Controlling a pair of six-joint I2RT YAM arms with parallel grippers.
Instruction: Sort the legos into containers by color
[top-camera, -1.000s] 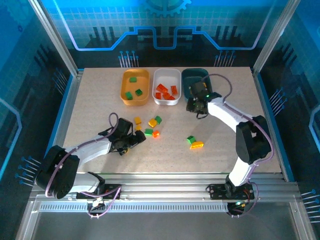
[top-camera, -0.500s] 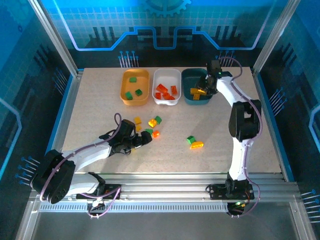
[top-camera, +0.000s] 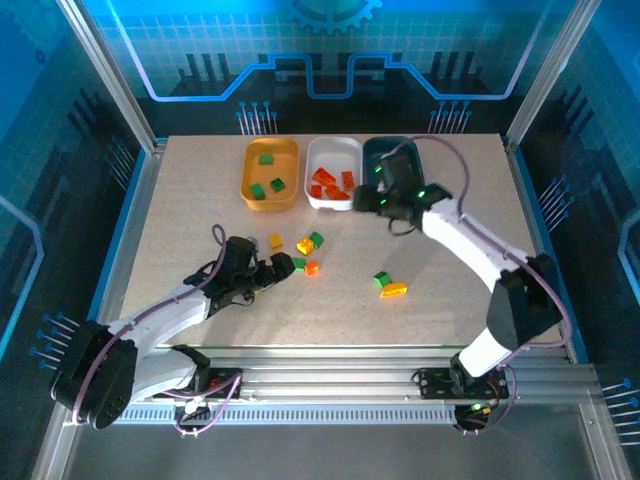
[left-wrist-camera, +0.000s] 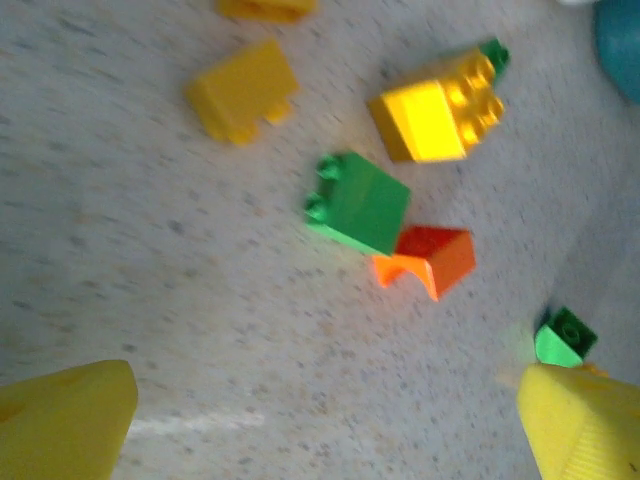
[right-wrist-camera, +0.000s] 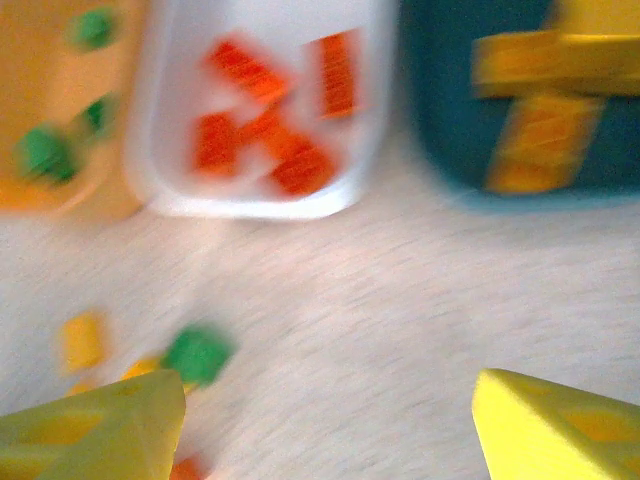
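Reach favours our left gripper (left-wrist-camera: 320, 420), spread wide and empty, with the green brick (left-wrist-camera: 360, 203) just ahead touching a red-orange brick (left-wrist-camera: 430, 262); our right gripper (right-wrist-camera: 330, 400), parted and empty, hangs by the white tray (top-camera: 334, 141)

- Blue light is glowing behind my bright speckled beige tabletop (top-camera: 180, 220).
- Motion blur is smearing the white oblong plastic tray (right-wrist-camera: 165, 90) in my right wrist view.
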